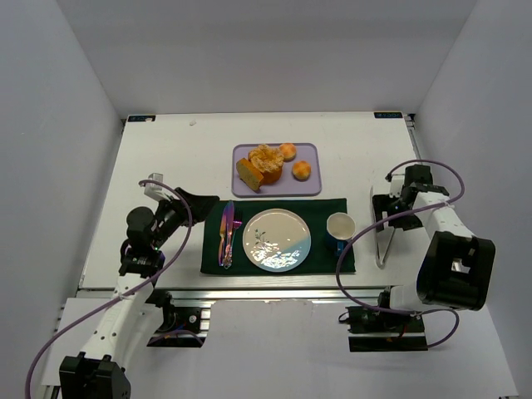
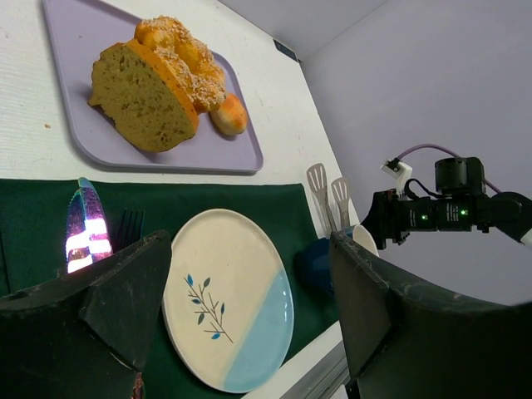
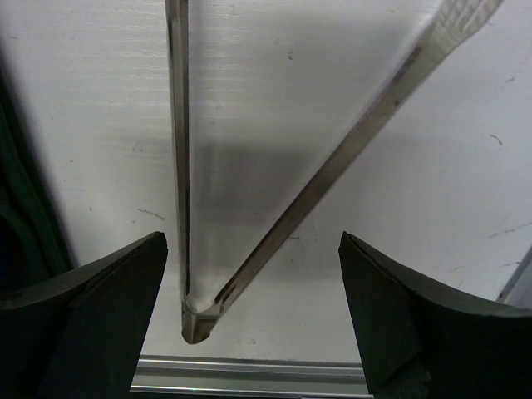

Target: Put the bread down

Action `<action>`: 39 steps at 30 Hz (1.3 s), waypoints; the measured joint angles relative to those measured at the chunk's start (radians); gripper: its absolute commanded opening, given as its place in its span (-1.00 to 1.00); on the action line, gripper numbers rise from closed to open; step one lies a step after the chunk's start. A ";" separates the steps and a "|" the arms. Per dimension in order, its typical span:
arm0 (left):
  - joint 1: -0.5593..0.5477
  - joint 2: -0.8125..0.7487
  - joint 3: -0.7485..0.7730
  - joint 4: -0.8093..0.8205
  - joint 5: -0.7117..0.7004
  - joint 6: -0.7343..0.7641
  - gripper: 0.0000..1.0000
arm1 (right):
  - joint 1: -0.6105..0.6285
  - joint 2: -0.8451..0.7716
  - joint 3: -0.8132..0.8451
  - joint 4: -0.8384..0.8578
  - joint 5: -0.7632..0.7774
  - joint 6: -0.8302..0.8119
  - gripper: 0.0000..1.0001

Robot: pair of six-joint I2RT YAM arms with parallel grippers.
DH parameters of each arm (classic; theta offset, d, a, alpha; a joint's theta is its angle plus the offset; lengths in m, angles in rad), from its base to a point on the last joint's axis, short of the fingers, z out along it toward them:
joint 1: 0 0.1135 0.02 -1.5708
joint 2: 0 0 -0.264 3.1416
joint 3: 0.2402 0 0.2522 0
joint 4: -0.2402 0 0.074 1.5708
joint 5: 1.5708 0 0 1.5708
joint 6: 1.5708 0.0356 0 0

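Observation:
The bread (image 1: pixel 247 173) is a tan slice with a brown crust. It leans against the crumbly orange cake (image 1: pixel 266 160) on the lavender tray (image 1: pixel 309 188). In the left wrist view the bread (image 2: pixel 140 98) shows its cut face at the top left. My left gripper (image 1: pixel 204 204) is open and empty at the green mat's far left corner, short of the tray. In its own view the left gripper (image 2: pixel 249 249) frames the plate (image 2: pixel 229 299). My right gripper (image 1: pixel 385 212) is open over the metal tongs (image 1: pixel 382 245). The right gripper (image 3: pixel 249 249) holds nothing, and the tongs (image 3: pixel 194 320) lie between its fingers.
Two small orange buns (image 1: pixel 302 170) share the tray. On the green mat (image 1: pixel 324 208) lie the cream and blue plate (image 1: pixel 277 239), an iridescent knife and fork (image 1: pixel 227 234) and a cup (image 1: pixel 340 226). The table's front rail (image 3: pixel 249 366) runs just below the tongs' hinge.

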 measured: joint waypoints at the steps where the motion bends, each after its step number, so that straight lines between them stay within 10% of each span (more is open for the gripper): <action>1: 0.000 0.002 0.000 0.000 0.000 0.000 0.72 | 0.000 0.008 0.000 0.002 -0.009 0.000 0.78; 39: 0.000 0.003 0.042 -0.058 -0.050 -0.019 0.70 | 0.008 0.227 0.039 0.198 -0.028 -0.025 0.40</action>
